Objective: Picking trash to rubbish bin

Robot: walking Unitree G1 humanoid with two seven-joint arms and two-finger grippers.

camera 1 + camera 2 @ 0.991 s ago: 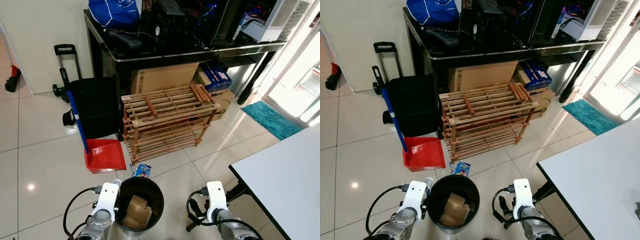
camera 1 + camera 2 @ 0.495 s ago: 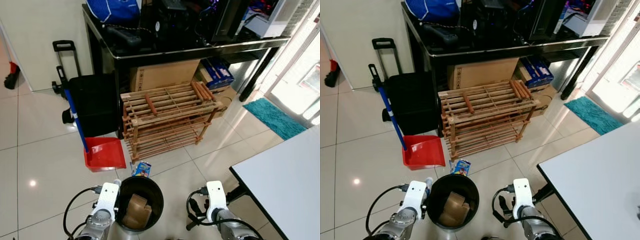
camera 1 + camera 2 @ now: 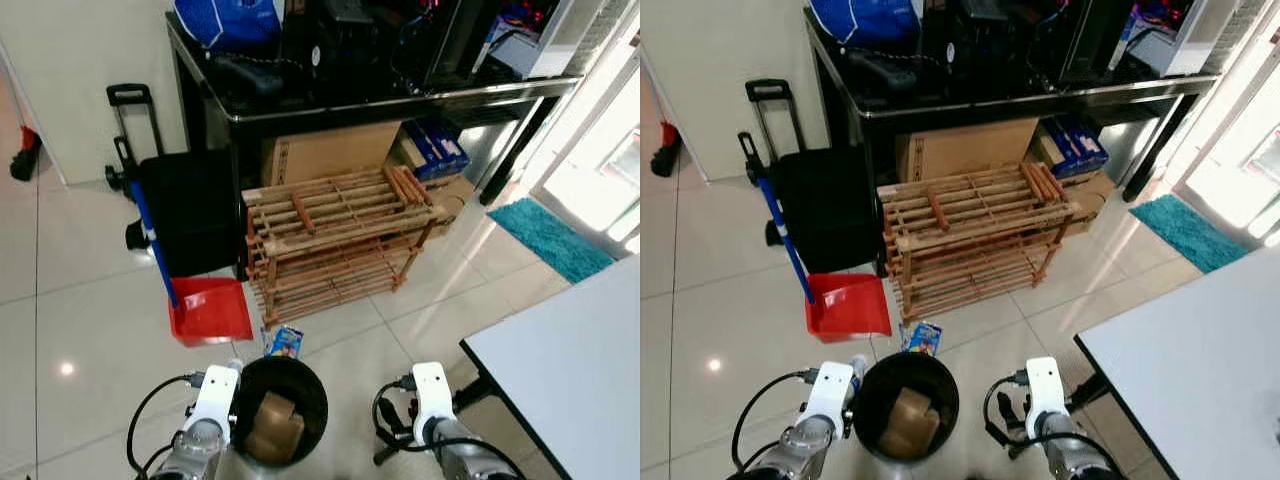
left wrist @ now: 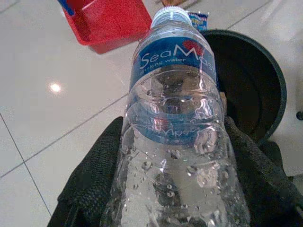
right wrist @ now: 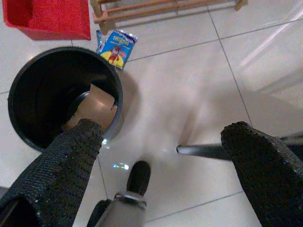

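A: Currently, a water bottle [image 4: 176,142] is clamped between the left gripper [image 4: 175,189] fingers, just beside the black bin [image 3: 280,405], which holds cardboard.

B: Right gripper [image 5: 161,156] jaws are spread, empty. Bottle should be carried fully over the rim before release. Snack packet [image 3: 285,342] remains on the floor, near the bin.

Pale tiled floor [image 3: 90,250] | black rubbish bin [image 3: 281,408] standing on it | blue snack packet [image 3: 285,342] lying flat just beyond bin | red dustpan [image 3: 209,310] beside packet | wooden rack [image 3: 335,240] behind | teal mat [image 3: 547,238] well apart
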